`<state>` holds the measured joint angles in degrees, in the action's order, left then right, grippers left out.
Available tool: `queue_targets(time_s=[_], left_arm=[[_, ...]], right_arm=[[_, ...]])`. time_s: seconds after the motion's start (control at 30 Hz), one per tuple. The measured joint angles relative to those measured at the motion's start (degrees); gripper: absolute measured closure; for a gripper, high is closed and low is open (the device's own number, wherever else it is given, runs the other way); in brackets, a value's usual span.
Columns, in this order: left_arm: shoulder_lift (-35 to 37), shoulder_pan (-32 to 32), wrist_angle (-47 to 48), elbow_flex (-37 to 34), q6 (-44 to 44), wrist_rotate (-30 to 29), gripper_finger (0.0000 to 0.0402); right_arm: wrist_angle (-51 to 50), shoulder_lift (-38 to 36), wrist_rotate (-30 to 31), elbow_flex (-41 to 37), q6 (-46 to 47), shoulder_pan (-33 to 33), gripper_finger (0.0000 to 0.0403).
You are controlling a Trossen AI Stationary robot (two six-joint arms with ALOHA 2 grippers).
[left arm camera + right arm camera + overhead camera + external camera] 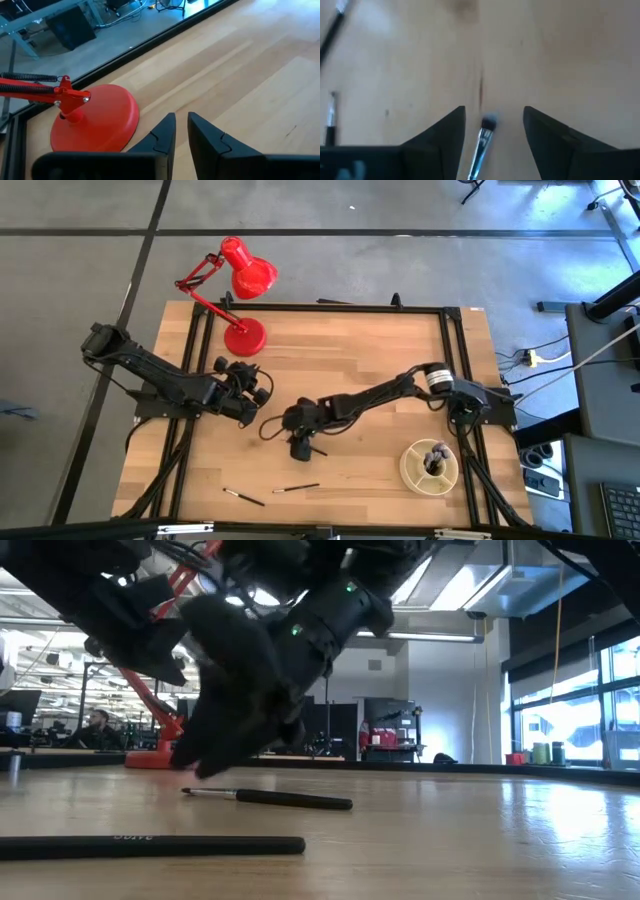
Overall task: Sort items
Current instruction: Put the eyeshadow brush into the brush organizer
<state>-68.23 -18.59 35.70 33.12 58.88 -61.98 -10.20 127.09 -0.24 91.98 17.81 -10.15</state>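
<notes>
- Lying on the table (380,370) between spread fingers (440,135) of the right gripper (492,132), one makeup brush (482,142), ungripped.
- Resting apart near the front edge, two more brushes (243,497).
- Standing bunched in the cream dish (412,470), several others.
- Hovering by the red lamp (100,120), left gripper (181,129), nearly closed, empty.

Grey floor (400,205), bright windows (560,725), ceiling strip lights (440,637).
</notes>
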Motion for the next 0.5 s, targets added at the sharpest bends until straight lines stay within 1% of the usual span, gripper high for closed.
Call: queue_targets(time_s=[0.07,0.13,0.3,0.4,0.5], left_arm=[[0.00,0.00,0.02,0.00,-0.09,-0.02,0.0357],[0.00,0.00,0.03,0.00,-0.09,0.02,0.0357],[0.00,0.00,0.04,0.00,-0.09,0.02,0.0359],[0.00,0.00,0.09,0.00,-0.39,0.02,0.0359],[0.00,0.00,0.09,0.00,-0.55,0.04,0.0359]], right_arm=[[-2.78,1.63,0.97,1.93,0.71,-0.46,0.0209],[-3.51,2.41,1.55,3.20,1.07,-0.83,0.0213],[-4.48,3.08,2.16,3.37,1.34,-1.44,0.0231],[-6.94,3.38,4.22,3.51,2.36,-1.58,0.0257],[-9.28,3.45,5.55,3.55,3.49,-1.62,0.0299]])
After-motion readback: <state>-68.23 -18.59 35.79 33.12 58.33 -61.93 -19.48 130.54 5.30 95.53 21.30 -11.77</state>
